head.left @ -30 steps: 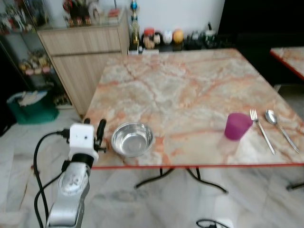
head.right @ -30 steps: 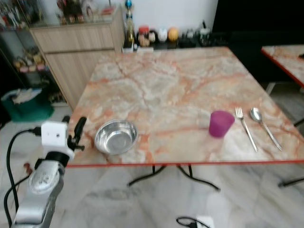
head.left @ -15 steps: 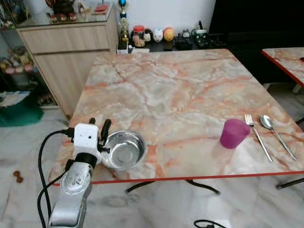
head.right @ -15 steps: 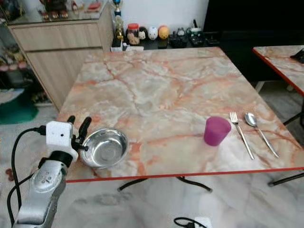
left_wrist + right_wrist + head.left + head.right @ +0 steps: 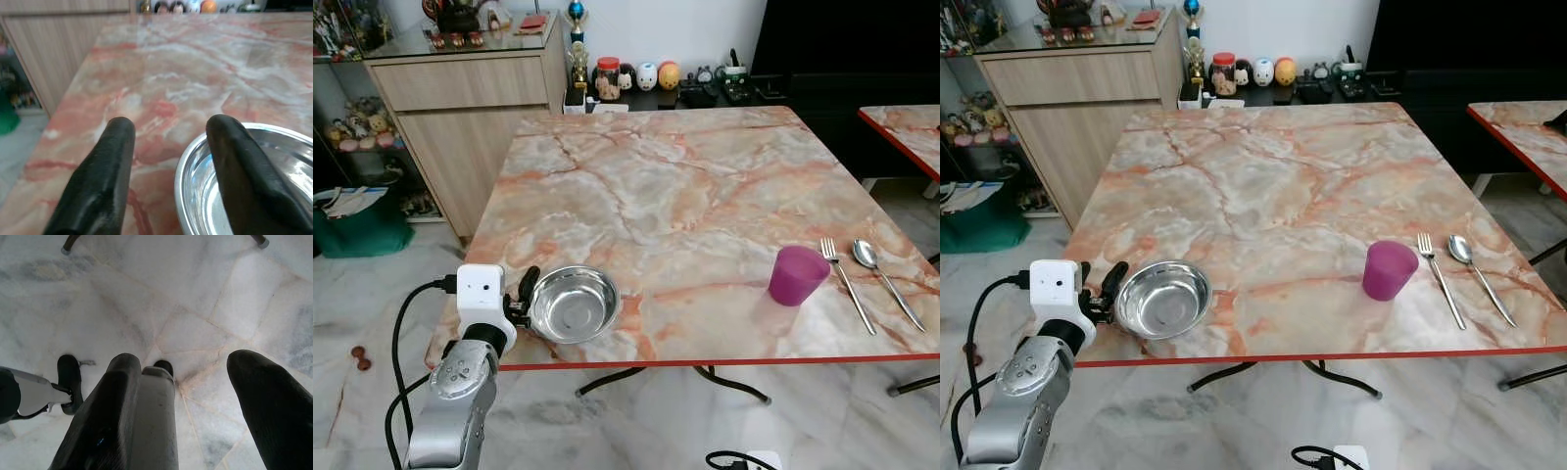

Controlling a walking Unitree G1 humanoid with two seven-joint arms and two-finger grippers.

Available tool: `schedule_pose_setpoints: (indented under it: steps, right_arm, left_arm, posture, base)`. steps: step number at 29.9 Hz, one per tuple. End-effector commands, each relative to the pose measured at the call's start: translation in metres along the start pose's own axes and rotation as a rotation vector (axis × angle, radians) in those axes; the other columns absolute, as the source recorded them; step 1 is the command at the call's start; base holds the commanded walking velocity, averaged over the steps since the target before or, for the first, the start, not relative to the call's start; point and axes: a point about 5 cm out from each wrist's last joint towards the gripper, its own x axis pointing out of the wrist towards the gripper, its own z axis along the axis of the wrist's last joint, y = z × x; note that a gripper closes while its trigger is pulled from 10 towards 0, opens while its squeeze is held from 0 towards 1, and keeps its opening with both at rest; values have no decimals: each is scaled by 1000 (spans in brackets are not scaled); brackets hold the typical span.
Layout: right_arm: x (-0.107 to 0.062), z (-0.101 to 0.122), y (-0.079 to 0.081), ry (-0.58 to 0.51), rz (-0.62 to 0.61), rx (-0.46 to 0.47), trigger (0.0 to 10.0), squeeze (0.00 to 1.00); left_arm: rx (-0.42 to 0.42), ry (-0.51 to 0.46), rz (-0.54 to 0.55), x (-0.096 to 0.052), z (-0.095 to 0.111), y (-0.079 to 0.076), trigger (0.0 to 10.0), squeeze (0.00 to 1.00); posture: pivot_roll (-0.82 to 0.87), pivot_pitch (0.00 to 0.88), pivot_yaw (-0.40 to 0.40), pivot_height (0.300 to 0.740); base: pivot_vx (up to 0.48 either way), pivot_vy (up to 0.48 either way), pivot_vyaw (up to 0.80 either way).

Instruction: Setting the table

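A steel bowl (image 5: 574, 304) sits on the marble table (image 5: 705, 186) at its front left corner. My left gripper (image 5: 523, 297) is at the bowl's left rim, open. In the left wrist view its two black fingers (image 5: 107, 161) straddle the bowl's rim (image 5: 195, 161), one over the inside and one outside above the tabletop. A purple cup (image 5: 797, 275) stands at the front right, with a fork (image 5: 847, 286) and a spoon (image 5: 881, 272) lying to its right. My right gripper (image 5: 183, 362) hangs open over the floor.
A wooden cabinet (image 5: 470, 93) stands at the back left, with a green bin (image 5: 357, 223) on the floor beside it. Jars and figurines (image 5: 636, 76) line a low shelf behind the table. A second table (image 5: 913, 125) is at the right. A cable (image 5: 734, 458) lies on the floor.
The head view has shifted. My left gripper has come in from the left of the bowl and dropped to its rim. The bowl, cup and cutlery stay in place.
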Motion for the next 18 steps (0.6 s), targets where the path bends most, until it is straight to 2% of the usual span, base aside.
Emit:
schedule_pose_setpoints:
  steps: [1, 7, 8, 18]
  right_arm:
    - [1, 2, 1, 1, 6, -10, 10000, 0]
    - [1, 1, 1, 4, 7, -11, 10000, 0]
    - [1, 1, 1, 4, 7, -10, 10000, 0]
    - [1, 2, 3, 5, 18, -2, 10000, 0]
  left_arm:
    - [1, -5, 5, 4, 12, 3, 10000, 1000]
    - [8, 25, -30, 8, 16, -2, 10000, 1000]
    - [8, 40, -38, 8, 16, -3, 10000, 0]
    - [-27, 145, -84, 7, 8, -10, 10000, 0]
  posture:
    - [42, 0, 7, 740]
    - [40, 0, 9, 740]
    - [38, 0, 10, 740]
    - [39, 0, 12, 740]
  base:
    - [0, 0, 0]
    - [0, 0, 0]
    - [0, 0, 0]
    - [0, 0, 0]
